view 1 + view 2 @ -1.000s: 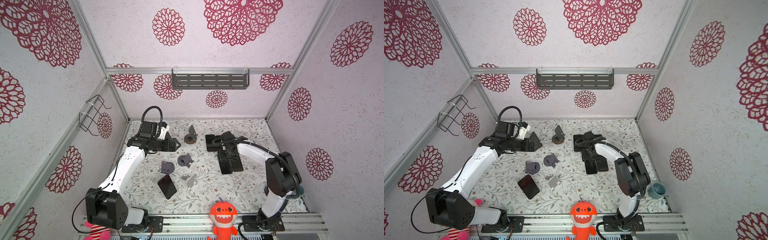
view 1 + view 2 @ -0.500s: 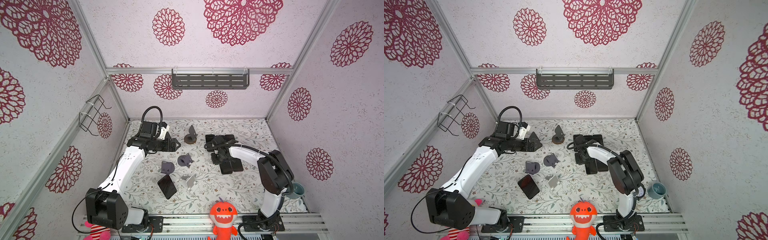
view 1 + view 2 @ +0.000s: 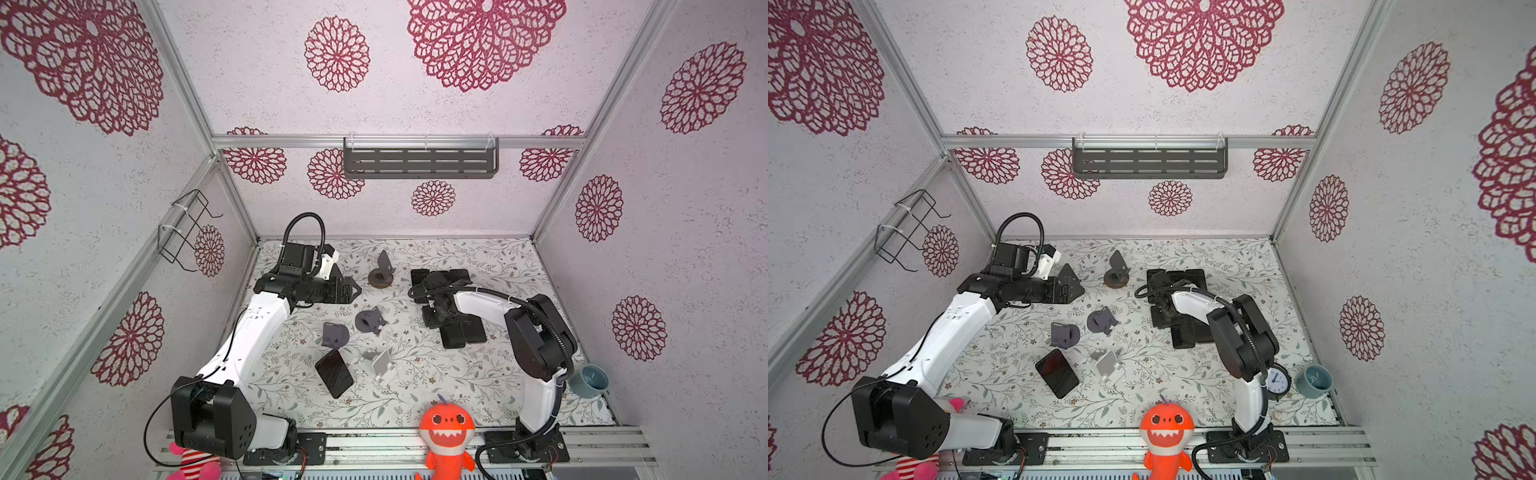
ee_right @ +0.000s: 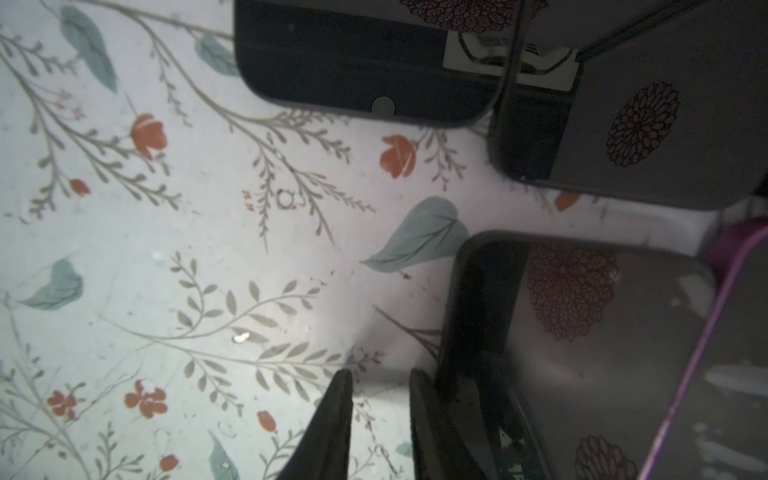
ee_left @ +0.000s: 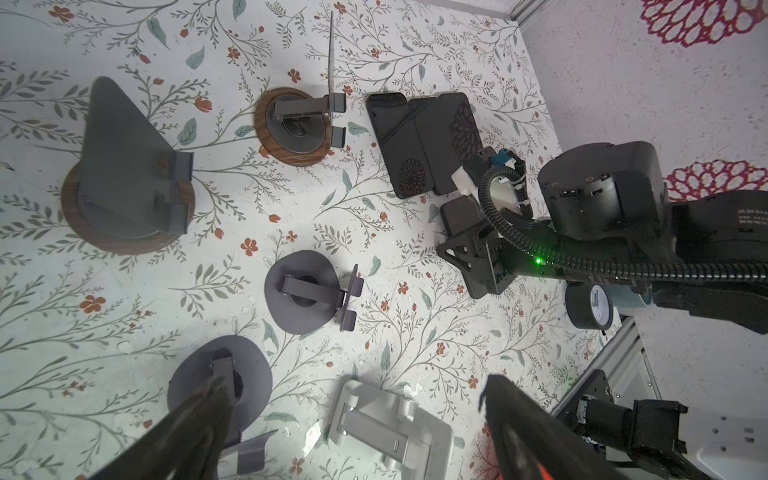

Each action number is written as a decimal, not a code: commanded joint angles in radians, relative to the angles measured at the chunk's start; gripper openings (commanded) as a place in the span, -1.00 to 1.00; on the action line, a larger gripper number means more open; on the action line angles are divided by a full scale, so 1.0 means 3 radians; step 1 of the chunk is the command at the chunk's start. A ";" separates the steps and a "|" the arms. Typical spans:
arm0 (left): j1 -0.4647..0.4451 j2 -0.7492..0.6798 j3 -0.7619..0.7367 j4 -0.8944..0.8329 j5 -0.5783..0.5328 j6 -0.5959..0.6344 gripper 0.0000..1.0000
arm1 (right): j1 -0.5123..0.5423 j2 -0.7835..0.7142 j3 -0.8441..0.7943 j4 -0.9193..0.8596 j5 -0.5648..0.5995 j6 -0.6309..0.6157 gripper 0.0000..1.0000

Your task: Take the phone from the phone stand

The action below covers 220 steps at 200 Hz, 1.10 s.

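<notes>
Beside the right pincer (image 4: 379,374), close against its outer finger, lies the edge of a dark phone (image 4: 582,332). It belongs to the pile of phones (image 3: 461,332) spread flat on the tabletop (image 3: 507,257). That pincer sits low over the floral surface with its fingers only slightly apart, and the narrow slot between them grips nothing.

Well away from it, toward the front and across the middle, a lone phone (image 3: 333,372) rests just by a grey stand (image 3: 334,334) and beside a white stand (image 3: 380,365). I cannot tell whether it leans in the grey stand's cradle or lies flat. The left pincer (image 5: 355,380) hovers at the back, fingers spread wide and empty, with those two stands below it.

With the right pincer free beside the pile, the step in hand looks like working at the pile. Reaching the lone phone calls for rising clear of the pile and crossing over. The fingers must then widen to span the phone's long edges and draw it up and off without dragging the light stand.
</notes>
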 commanded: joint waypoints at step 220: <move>-0.0082 -0.0348 0.0423 -0.1178 -0.0861 0.0362 0.90 | -0.0069 -0.1690 -0.0625 0.0566 -0.0278 -0.0485 0.28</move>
